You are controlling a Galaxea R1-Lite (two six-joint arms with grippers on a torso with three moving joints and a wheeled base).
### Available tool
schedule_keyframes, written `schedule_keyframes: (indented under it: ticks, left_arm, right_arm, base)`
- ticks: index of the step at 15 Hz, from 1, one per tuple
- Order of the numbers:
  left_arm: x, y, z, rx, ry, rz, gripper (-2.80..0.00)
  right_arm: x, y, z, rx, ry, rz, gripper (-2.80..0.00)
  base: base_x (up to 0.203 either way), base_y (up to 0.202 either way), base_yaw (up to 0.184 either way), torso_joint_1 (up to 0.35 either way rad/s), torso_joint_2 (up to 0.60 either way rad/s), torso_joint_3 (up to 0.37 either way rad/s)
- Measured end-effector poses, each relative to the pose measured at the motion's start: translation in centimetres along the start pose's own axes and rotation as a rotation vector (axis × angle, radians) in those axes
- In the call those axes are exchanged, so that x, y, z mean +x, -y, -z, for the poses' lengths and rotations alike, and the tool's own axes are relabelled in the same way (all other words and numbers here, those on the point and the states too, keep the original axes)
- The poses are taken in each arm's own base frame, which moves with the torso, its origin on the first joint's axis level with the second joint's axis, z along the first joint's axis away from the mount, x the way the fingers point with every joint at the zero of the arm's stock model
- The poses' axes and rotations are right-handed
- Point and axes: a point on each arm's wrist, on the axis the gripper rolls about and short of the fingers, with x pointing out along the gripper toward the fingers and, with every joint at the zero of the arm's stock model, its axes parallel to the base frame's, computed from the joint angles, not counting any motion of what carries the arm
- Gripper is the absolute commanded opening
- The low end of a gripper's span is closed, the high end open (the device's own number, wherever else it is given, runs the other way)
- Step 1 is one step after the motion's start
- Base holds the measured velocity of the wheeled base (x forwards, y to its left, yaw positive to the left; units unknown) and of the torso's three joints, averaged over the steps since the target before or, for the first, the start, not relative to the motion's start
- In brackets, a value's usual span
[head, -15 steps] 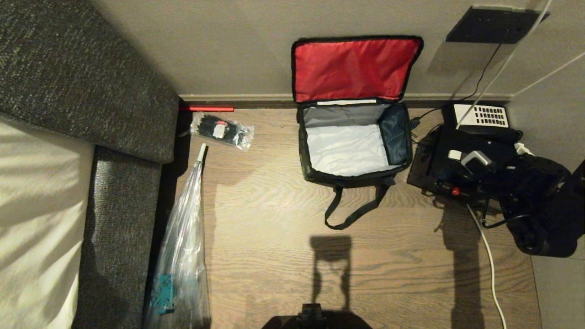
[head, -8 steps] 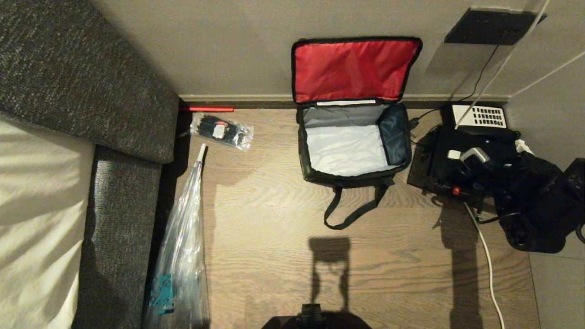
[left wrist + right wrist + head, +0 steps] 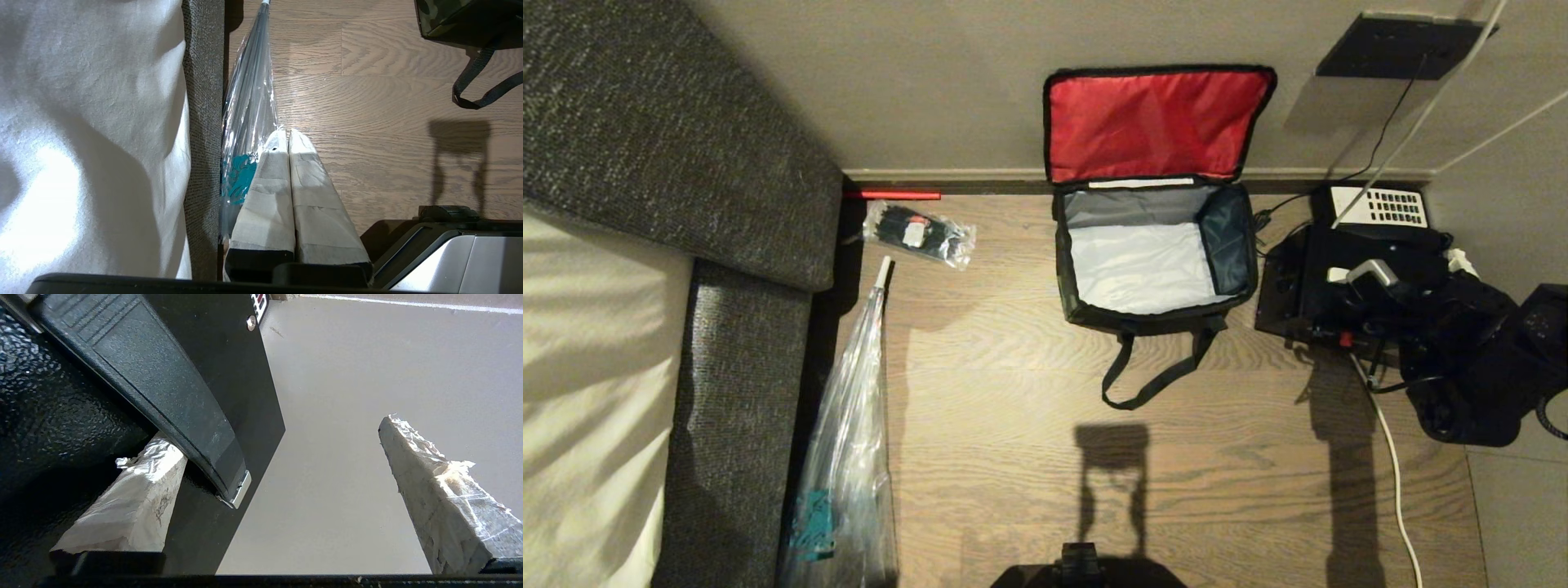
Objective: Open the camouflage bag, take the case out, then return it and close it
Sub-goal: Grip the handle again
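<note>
We see the camouflage bag on the floor, its red lid propped back against the wall, so the silver interior lies bare. The case sits just right of the bag, out on the floor. Our right end effector is spread wide, one finger under the case's handle, likely to lift it back. Our left end effector, well left of the bag, is pressed together and idle.
</note>
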Motion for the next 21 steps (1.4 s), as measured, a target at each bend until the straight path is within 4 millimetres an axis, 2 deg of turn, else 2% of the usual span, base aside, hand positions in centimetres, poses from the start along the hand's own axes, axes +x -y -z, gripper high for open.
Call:
schedule_keyframes:
  ticks: [4, 9, 13, 16, 21]
  left_arm:
    - [0.0, 0.0, 0.0, 0.001, 0.0, 0.0, -2.8]
    - [0.0, 0.0, 0.0, 0.001, 0.0, 0.0, -2.8]
    - [0.0, 0.0, 0.0, 0.001, 0.0, 0.001, -2.8]
    - [0.0, 0.0, 0.0, 0.001, 0.0, 0.0, -2.8]
    - [0.0, 0.0, 0.0, 0.001, -0.001, 0.0, -2.8]
  right_arm:
    - [0.3, -0.3, -0.1, 0.031, 0.042, -0.011, 0.0]
    - [0.2, -0.5, -0.3, 0.053, 0.256, -0.111, 0.0]
    - [0.0, -0.6, -0.1, 0.043, 0.283, -0.135, 0.0]
    - [0.4, -0.2, 0.4, 0.016, 0.298, -0.136, 0.0]
    - [1.5, 1.4, 2.4, -0.123, 0.331, -0.098, 0.0]
  base:
    - [0.0, 0.0, 0.0, 0.0, 0.0, 0.0]
    - [0.0, 0.0, 0.0, 0.0, 0.0, 0.0]
    - [0.0, 0.0, 0.0, 0.0, 0.0, 0.0]
    - [0.0, 0.0, 0.0, 0.0, 0.0, 0.0]
    - [0.0, 0.0, 0.0, 0.0, 0.0, 0.0]
